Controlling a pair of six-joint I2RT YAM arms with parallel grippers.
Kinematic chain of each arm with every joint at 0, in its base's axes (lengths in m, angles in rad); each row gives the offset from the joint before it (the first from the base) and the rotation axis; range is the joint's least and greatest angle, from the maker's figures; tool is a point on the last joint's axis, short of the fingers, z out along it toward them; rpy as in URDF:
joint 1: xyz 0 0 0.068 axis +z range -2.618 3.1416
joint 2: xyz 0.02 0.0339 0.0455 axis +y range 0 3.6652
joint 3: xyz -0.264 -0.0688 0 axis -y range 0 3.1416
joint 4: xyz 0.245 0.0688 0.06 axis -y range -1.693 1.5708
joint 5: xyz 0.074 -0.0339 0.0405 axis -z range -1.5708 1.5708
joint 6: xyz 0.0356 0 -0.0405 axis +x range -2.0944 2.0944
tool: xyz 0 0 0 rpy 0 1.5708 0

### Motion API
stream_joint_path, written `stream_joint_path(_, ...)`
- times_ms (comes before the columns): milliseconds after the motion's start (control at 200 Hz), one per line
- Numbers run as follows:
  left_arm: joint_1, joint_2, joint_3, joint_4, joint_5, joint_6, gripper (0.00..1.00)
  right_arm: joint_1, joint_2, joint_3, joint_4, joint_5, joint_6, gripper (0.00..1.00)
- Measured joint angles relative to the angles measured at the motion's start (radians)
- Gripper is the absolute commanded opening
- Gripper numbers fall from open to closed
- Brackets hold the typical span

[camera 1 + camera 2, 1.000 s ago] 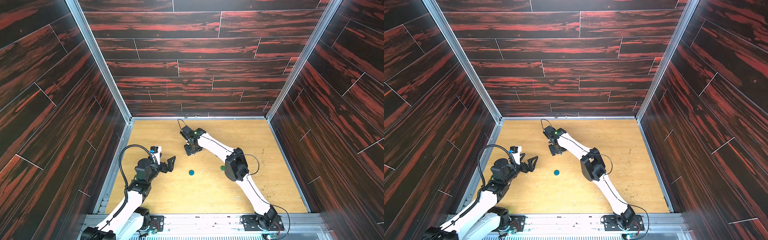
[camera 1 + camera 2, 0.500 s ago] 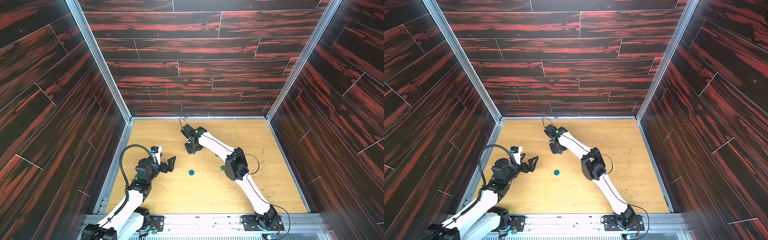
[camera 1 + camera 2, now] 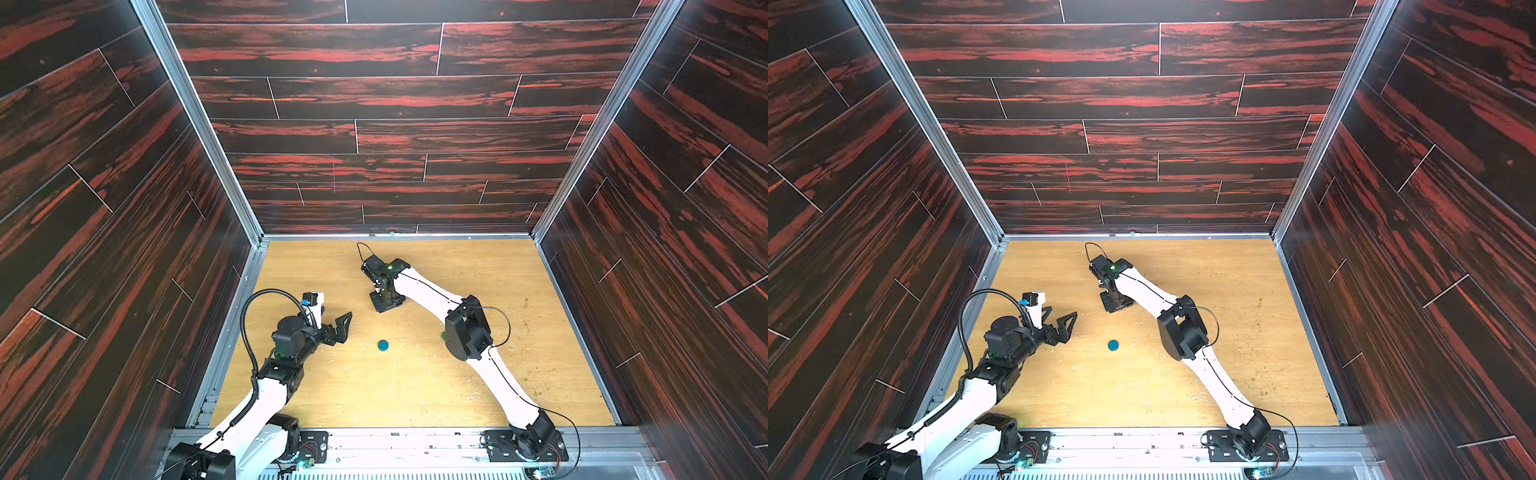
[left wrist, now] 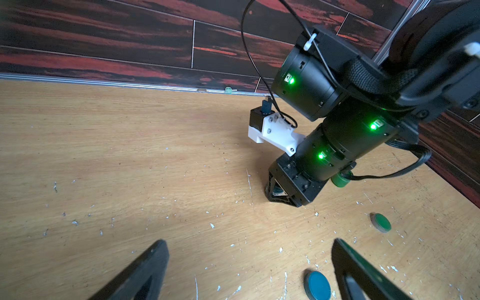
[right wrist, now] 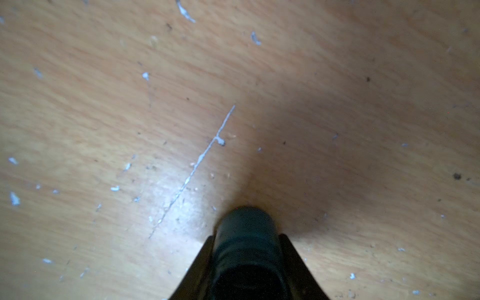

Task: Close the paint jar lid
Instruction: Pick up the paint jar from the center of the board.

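Observation:
A small dark teal paint jar [image 5: 246, 241] stands open-mouthed on the wooden floor toward the back middle. My right gripper [image 5: 246, 239] points straight down over it, and both fingers press against its sides; in both top views the gripper [image 3: 384, 305] [image 3: 1116, 305] hides the jar. The blue lid [image 3: 382, 345] [image 3: 1113, 345] lies flat on the floor nearer the front, apart from the jar. My left gripper [image 3: 334, 318] [image 3: 1059, 316] hovers open to the left of the lid. In the left wrist view the lid [image 4: 317, 285] sits just inside one fingertip [image 4: 337, 244].
A green lid [image 4: 380, 222] lies on the floor beyond the blue one, and a small green jar [image 4: 340, 179] stands behind my right wrist. My right elbow [image 3: 465, 332] hangs over that spot. Dark panelled walls close in the wooden floor [image 3: 415, 395].
My right gripper's fingers have closed in onto the jar's sides. The left arm and the blue lid have not moved.

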Motion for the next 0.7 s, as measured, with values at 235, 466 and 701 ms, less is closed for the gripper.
stream_joint_path(235, 0.0, 0.001, 0.0, 0.002, 0.0, 0.0, 1.0, -0.005, 0.0, 0.016, 0.0, -0.003, 0.008, 0.45)
stream_joint_path(466, 0.0, 0.008, -0.001, 0.003, 0.001, 0.0, 1.0, -0.009, 0.001, 0.028, 0.001, -0.007, 0.012, 0.43)
stream_joint_path(701, 0.0, 0.011, -0.004, 0.004, 0.003, 0.0, 1.0, -0.009, 0.016, 0.029, -0.001, -0.011, 0.014, 0.39)
